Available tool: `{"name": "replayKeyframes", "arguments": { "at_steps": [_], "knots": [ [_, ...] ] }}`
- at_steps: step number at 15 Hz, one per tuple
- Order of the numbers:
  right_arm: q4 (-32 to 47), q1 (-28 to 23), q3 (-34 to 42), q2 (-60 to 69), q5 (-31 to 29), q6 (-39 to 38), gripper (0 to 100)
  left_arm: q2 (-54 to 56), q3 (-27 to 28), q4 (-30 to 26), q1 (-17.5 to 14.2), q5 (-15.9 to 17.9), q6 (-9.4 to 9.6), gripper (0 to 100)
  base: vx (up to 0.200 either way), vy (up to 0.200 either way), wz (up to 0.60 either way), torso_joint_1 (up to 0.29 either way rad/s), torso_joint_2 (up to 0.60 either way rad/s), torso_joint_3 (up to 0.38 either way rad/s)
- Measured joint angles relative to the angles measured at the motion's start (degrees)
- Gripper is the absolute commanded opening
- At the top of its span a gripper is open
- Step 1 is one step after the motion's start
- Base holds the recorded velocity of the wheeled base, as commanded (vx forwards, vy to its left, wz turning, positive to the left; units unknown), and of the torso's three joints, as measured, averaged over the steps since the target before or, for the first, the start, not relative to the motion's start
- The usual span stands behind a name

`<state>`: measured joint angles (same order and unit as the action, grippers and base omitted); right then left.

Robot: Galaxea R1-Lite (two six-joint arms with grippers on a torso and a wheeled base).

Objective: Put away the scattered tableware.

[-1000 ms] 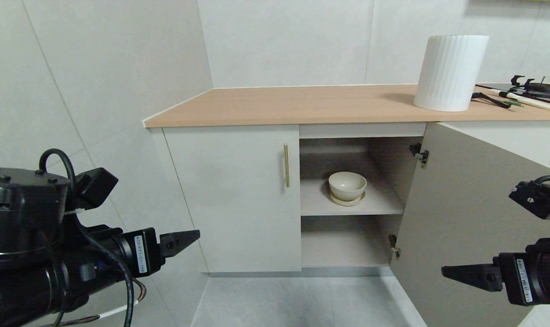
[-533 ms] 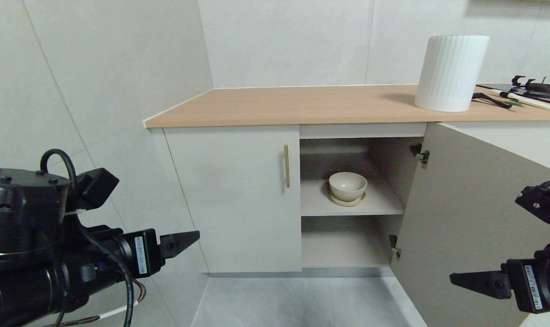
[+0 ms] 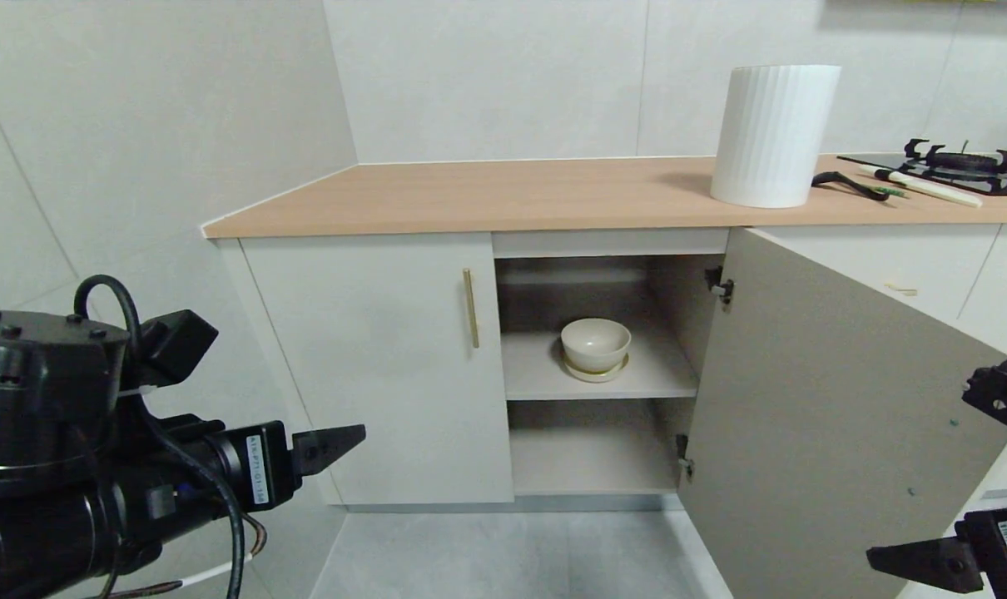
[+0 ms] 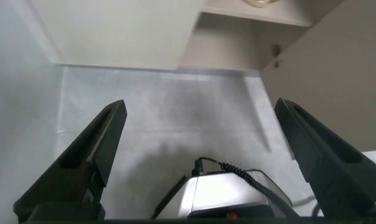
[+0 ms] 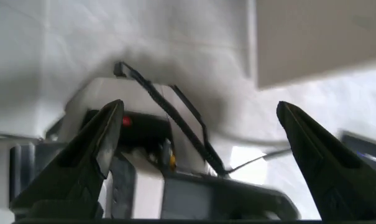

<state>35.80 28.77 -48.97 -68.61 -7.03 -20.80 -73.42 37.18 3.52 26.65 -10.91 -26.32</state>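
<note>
Left hand (image 4: 198, 106) low, level, spread wide; right hand (image 5: 200, 104) lower, likewise spread.

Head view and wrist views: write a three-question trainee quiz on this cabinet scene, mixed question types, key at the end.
1. True or false: the bowl stands on the lower shelf of the cabinet.
2. Which cabinet door stands open? A. left door B. right door C. both
3. Fill in: the left gripper and right gripper are both ____.
Key: 1 false, it stands on a saucer on the upper shelf; 2 B; 3 open.
</note>
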Motion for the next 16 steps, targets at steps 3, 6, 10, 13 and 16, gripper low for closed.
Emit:
{"name": "replayKeyframes", "arguments": {
  "at_steps": [3, 6, 10, 13, 16],
  "knots": [
    [3.47, -0.13, -1.61, 0.37, -3.11, 0.22, 100, -0.02, 0.00, -0.02, 0.00, 0.02, -0.01, 100, 0.000, -0.133, 0.00, -0.002, 0.00, 0.000],
    [11.68, -1.29, -4.56, 1.16, -4.45, 0.85, 100, -0.04, 0.00, 0.00, 0.05, 0.07, -0.01, 100, 0.000, 0.000, 0.00, 0.000, 0.00, 0.000],
    [15.10, -8.94, -8.50, 2.60, -5.80, 4.29, 100, -0.04, 0.00, 0.00, -0.02, 0.00, -0.01, 100, 0.000, 0.000, 0.00, 0.000, 0.00, 0.000],
    [11.76, -19.54, -8.96, 2.32, -6.79, 9.39, 100, -0.13, 0.00, -0.05, -0.02, 0.00, -0.01, 100, 0.000, 0.000, 0.00, 0.000, 0.00, 0.000],
    [5.14, -27.81, -8.13, -0.82, -6.84, 11.34, 100, -0.30, 0.00, -0.02, -0.02, 0.02, -0.04, 100, 0.000, 0.000, 0.00, 0.000, 0.00, 0.000]
  ]
}}
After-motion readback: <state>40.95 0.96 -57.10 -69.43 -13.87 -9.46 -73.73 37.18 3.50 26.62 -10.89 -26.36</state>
